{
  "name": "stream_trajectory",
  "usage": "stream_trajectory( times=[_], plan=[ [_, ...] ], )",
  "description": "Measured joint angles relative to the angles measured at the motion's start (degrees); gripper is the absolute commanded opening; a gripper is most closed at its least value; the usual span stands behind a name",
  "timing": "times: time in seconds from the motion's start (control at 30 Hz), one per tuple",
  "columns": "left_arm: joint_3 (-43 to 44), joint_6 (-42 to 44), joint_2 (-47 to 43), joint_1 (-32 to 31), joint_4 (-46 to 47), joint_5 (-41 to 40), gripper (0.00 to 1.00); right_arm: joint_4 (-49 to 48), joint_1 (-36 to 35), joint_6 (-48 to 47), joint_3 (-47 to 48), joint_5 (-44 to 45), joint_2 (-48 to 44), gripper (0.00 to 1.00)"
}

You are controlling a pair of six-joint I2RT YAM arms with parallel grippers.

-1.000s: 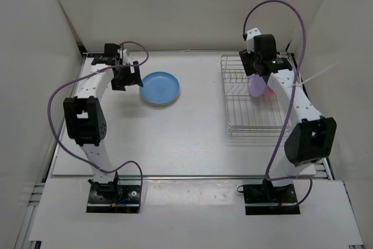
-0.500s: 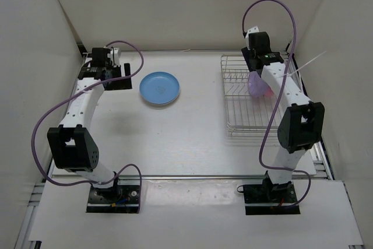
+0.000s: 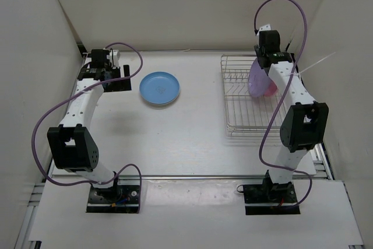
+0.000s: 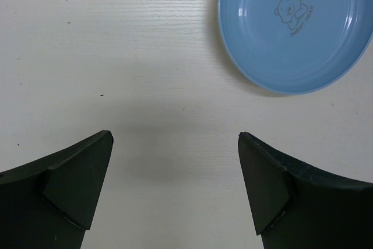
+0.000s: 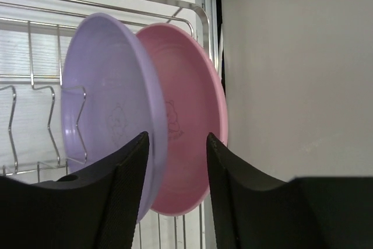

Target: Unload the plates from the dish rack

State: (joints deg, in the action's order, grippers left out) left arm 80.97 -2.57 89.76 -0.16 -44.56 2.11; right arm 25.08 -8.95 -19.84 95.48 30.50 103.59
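The blue plate (image 3: 159, 88) lies flat on the table, also at the top right of the left wrist view (image 4: 294, 27). My left gripper (image 3: 116, 81) is open and empty (image 4: 175, 136), to the plate's left and apart from it. The light purple plate (image 3: 255, 80) and the pink plate (image 3: 270, 89) stand on edge in the wire dish rack (image 3: 245, 122). My right gripper (image 3: 263, 67) is partly open and closing at their tops (image 5: 176, 138). The purple plate's (image 5: 105, 109) rim and the pink plate's (image 5: 192, 115) face show between its fingers. I cannot tell whether they touch.
White walls close in the table at the back and on both sides; the right wall (image 5: 303, 74) stands right beside the rack's far end (image 5: 201, 21). Purple cables loop above both arms.
My left gripper has drawn back leftward from the blue plate and then stayed still. My right gripper has shifted back and right above the standing plates.
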Motion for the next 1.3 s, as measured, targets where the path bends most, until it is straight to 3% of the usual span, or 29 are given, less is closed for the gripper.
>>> stream_trajectory(
  times=[0.17,0.23,0.33,0.5,0.77,0.97,1.3],
  plan=[
    [0.0,0.0,0.0,0.0,0.0,0.3,1.00,-0.1,1.1,0.5,0.0,0.0,0.5,0.44],
    [0.0,0.0,0.0,0.0,0.0,0.3,1.00,0.0,1.0,0.6,0.0,0.0,1.1,0.33],
    [0.0,0.0,0.0,0.0,0.0,0.3,1.00,0.0,0.9,1.3,0.0,-0.2,1.9,0.31],
    [0.0,0.0,0.0,0.4,0.0,0.8,1.00,0.1,0.9,1.8,0.0,0.1,2.4,0.17],
    [0.0,-0.3,0.0,1.3,0.0,2.0,1.00,0.5,0.0,2.2,0.4,2.8,2.7,0.15],
    [0.0,-0.4,0.0,1.8,0.0,2.9,1.00,0.8,-0.7,1.3,0.4,5.8,2.8,0.02],
    [0.0,-0.4,0.5,2.9,0.0,4.7,1.00,0.9,-3.0,-1.5,1.2,11.5,3.7,0.00]
  ],
)
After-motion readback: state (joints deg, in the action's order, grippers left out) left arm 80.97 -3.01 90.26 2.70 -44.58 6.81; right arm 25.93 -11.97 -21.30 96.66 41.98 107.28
